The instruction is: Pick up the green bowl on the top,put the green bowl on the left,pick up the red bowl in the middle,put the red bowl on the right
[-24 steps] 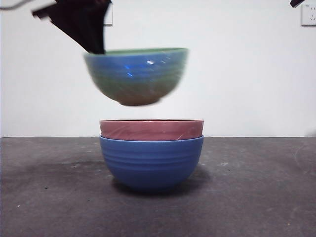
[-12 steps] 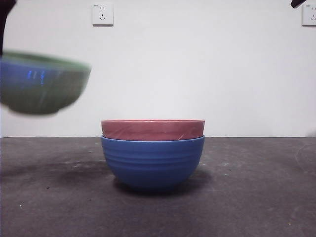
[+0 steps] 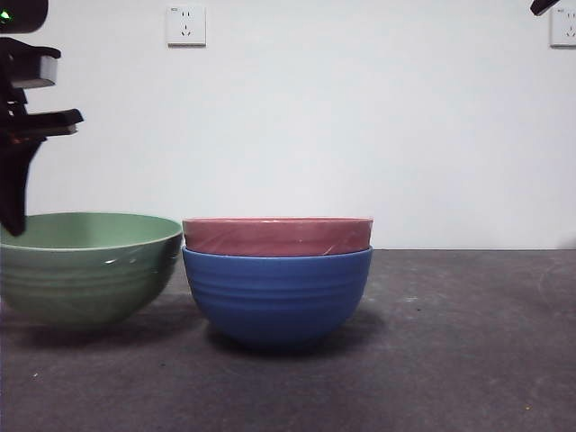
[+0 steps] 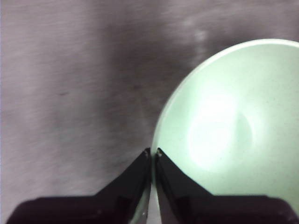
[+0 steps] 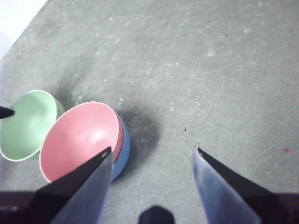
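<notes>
The ribbed sage-green round bowl is held just above the dark table, apparently touching the stacked dusty-red ribbed bowl. The left hand pinches its rim; the right hand hangs spread apart.

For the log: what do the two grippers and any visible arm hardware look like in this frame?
Both grippers have two black, wedge-shaped jaws tapering to points. The left gripper rises from a black block. The right gripper has matte faces with a greyish sheen. In the front view, arm hardware at the upper left is black with a light grey block and a small green light. No cables or markings are visible.
</notes>
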